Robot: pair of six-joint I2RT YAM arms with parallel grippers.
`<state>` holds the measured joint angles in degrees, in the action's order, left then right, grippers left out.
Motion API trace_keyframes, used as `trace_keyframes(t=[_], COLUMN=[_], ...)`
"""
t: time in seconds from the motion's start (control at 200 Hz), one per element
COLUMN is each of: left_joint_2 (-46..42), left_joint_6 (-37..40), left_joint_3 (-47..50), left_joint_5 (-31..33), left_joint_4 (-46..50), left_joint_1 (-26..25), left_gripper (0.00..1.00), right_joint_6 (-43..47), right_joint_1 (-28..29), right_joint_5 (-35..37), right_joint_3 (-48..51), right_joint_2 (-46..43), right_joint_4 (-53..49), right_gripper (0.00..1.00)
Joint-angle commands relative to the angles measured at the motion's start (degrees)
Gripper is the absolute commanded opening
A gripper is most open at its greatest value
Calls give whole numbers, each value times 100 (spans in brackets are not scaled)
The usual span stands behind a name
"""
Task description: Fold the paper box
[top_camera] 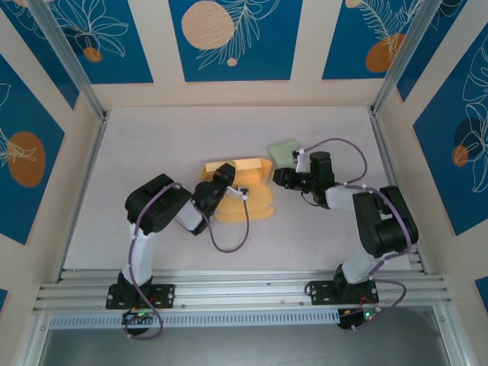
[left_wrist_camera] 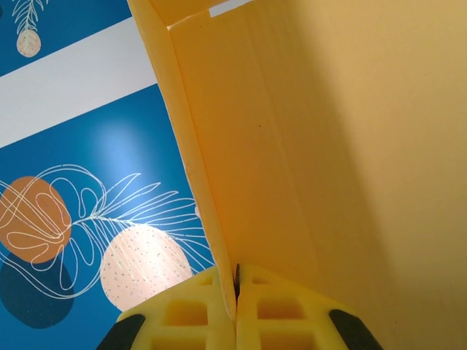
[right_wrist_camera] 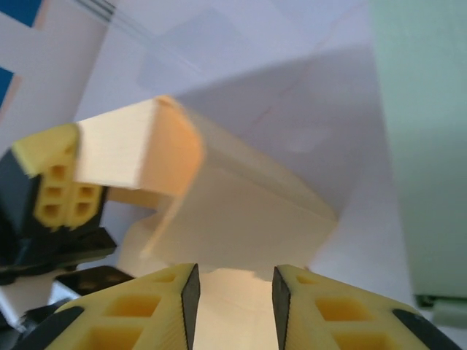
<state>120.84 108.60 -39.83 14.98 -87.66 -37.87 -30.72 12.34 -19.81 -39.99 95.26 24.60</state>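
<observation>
Paper box (top_camera: 244, 200): lies in the middle of the surface (top_camera: 175, 130), between the two arms, its raised back wall running left to right.
Left pincer (left_wrist_camera: 236, 292): closed on a thin yellow wall toward the box's left end, holding it upright.
Right pincer (right_wrist_camera: 235, 292): jaws parted, nothing clamped; the box's right end lies just ahead of it, to its left.
Nearer to the free end: the right pincer.
Coming move: probably a short reach leftward onto that right-hand wall.

Yellow paper box (top_camera: 248, 204), partly folded, walls upright, near flap flat
</observation>
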Motion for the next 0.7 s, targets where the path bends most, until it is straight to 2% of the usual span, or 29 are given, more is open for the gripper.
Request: trace_keyframes(t=[0.0,0.145,0.26,0.36,0.475,0.555,0.695], left_joint_2=[203,221,205,212,234,261,257], left_joint_6=[329,320,320,320,285,278,200], left_joint_3=[169,169,178,169,169,156,128], left_joint_5=[-9,-9,-21,-62,-57,-91,-135], left_joint_4=[719,715,717,715,724,747,884], left_joint_1=[140,173,180,176,184,185,183], left_gripper=[0,0,0,0,0,0,0], right_joint_6=[-175,-116,-145,-10,347,531,786], right_joint_1=[-56,-53,-337,-434,-298,-190,61], right_joint_5=[53,314,531,15,-218,-131,-121], right_joint_3=[-394,-881,-1219,-1197,-1023,-1205,-1280], right_joint_2=[344,902,1314,1338,1118,1190,1338], right_joint_4=[-242,-498,-630,-324,-247,-647,-627], right_gripper=[34,35,34,35,41,41,42])
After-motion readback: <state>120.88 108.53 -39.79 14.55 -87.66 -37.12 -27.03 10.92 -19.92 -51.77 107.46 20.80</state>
